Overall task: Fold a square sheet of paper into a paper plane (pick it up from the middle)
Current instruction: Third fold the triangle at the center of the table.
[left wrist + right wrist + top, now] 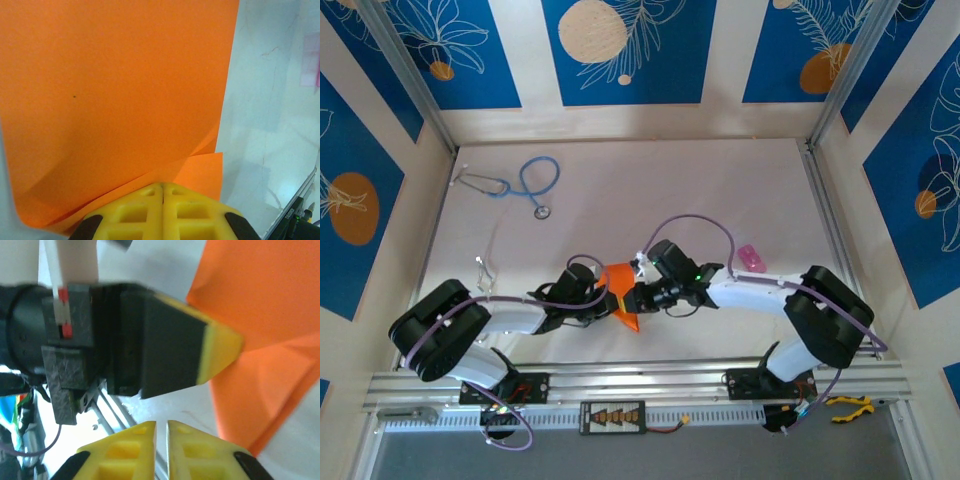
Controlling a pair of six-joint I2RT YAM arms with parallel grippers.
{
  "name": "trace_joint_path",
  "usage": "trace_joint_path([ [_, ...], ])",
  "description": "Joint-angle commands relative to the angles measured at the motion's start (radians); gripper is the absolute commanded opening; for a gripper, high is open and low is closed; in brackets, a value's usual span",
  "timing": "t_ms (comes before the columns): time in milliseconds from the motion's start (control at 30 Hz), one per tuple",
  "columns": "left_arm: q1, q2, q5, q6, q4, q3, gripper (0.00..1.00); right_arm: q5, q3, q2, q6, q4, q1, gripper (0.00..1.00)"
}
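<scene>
Paper [625, 312], orange and doubled into layers, could be torn or creased off-line if it is tugged while it is clamped at one edge only. It could also be pulled out of the left pincer [162, 200] by a sideways push from the right pincer [161, 440], and the loose layers could be sprung apart so that the fold is lost. The left pincer is seen closed tight on the paper's edge, with the sheet spread out ahead of its fingertips. The right pincer is held nearly closed, with a thin slit left between its fingers and nothing gripped. It is set just beside the left pincer, and the paper is not between its fingers.
</scene>
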State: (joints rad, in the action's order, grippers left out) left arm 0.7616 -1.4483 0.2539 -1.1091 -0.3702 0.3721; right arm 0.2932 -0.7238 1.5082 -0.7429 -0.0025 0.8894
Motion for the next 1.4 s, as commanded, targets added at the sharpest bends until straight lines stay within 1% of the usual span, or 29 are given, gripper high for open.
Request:
trace_joint_path([
  [0,0.001,0.001,-0.019,0.015,0.05,0.014,0.04,0.05,-0.023,0.069,-0.045,0.009,0.049,0.11],
  [133,0.001,-0.003,-0.013,0.015,0.045,0.014,0.04,0.01,-0.051,0.122,-0.049,-0.005,0.062,0.09],
  [333,0.001,0.0,-0.013,0.017,0.047,0.012,0.04,0.012,-0.084,0.162,-0.01,-0.058,0.049,0.08],
  [667,0.0,-0.005,-0.013,0.016,0.041,0.017,0.04,0.042,0.001,0.173,-0.02,-0.036,0.028,0.07],
  [833,0.001,-0.006,-0.021,0.012,0.039,0.015,0.04,0.046,0.08,0.142,-0.052,-0.004,0.036,0.07],
  [1067,0.001,-0.004,-0.028,0.007,0.04,0.011,0.03,0.025,0.161,0.062,-0.072,-0.025,0.051,0.07],
  [1233,0.001,0.0,-0.035,-0.008,0.025,0.004,0.03,0.03,0.134,-0.05,-0.055,-0.058,0.035,0.07],
  [1367,0.001,0.006,-0.052,-0.028,0.003,0.002,0.03,0.05,0.065,-0.038,-0.042,-0.068,0.012,0.07],
])
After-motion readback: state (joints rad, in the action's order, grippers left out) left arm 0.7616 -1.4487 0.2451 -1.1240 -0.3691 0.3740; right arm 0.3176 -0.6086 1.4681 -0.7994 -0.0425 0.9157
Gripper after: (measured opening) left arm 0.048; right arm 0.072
